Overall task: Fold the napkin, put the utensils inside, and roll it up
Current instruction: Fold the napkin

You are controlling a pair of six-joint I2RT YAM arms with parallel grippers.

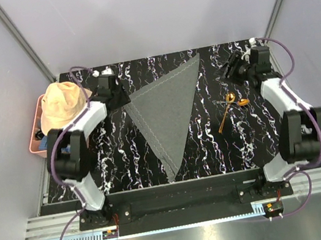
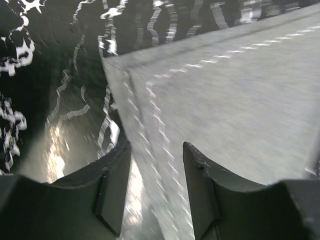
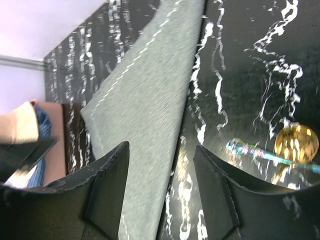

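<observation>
Listing from the left.

Pink tray [image 1: 39,149]: rigid, rectangular, at the table's left edge; holds a peach floppy hat [image 1: 62,106], soft and crumpled, over a blue cloth [image 1: 41,143].

Table [image 1: 117,158]: glossy black, veined white like marble.

Left gripper [image 1: 123,99]: black, at the napkin's far-left corner. Fingers [image 2: 115,185] part-way open, straddling the stitched hem, clamping nothing.

Napkin [image 1: 168,109]: mid-grey woven cloth, matte, folded into a long triangle. Lies flat at table centre, wide side toward the far edge, point toward the arm bases. Pale dashed stitching along the edges.

Utensils: right of the napkin and apart from it, on bare table.
- Gold-orange spoon [image 1: 224,116]: polished, round bowl, thin handle angled toward the near side.
- Slim second utensil [image 1: 233,103]: shiny, crosses the spoon near its bowl; tint hard to tell.

Right gripper [image 1: 231,70]: black, beyond the utensils, near the far-right corner. Fingers [image 3: 107,185] well apart, empty, over the tabletop.
</observation>
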